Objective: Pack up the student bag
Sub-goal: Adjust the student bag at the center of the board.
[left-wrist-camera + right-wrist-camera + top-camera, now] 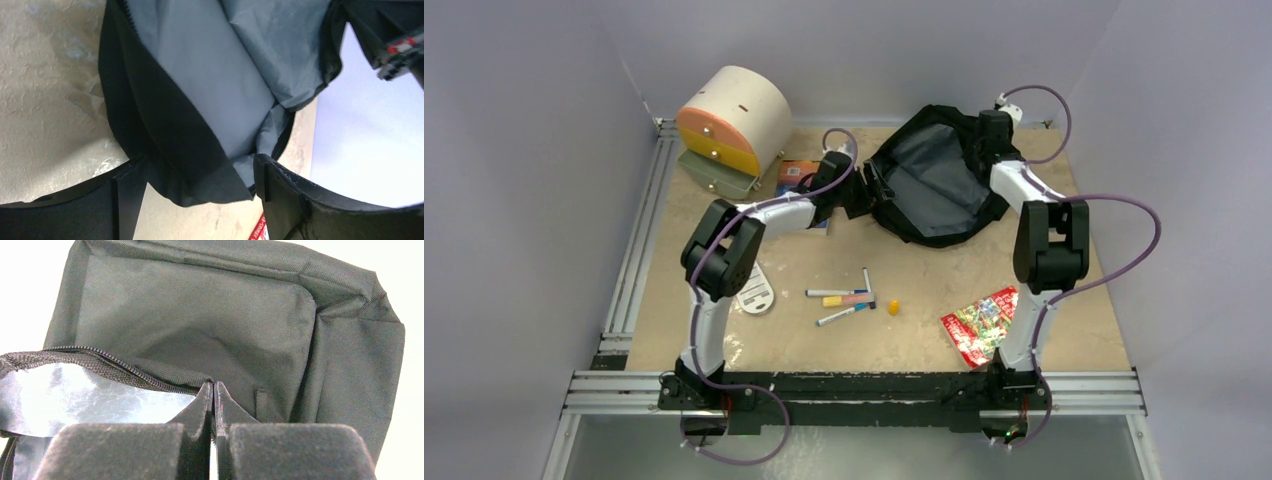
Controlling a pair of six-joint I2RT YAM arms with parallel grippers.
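Note:
The student bag (934, 178) is a black backpack lying at the back middle of the table, its mouth open and its grey lining showing. My left gripper (862, 192) is at the bag's left rim. In the left wrist view the gripper (200, 180) is open wide, with the bag's black flap (165, 130) hanging between the fingers, not pinched. My right gripper (995, 126) is at the bag's far right rim. In the right wrist view the gripper (213, 388) is shut on the bag's zipper edge (120, 369), holding it up.
A cream-and-orange drawer box (734, 120) with an open green drawer stands at the back left. A small book (797, 172) lies by the left arm. Several markers (844, 298), a yellow bit (893, 307), a white tag (756, 290) and a red packet (979, 322) lie nearer.

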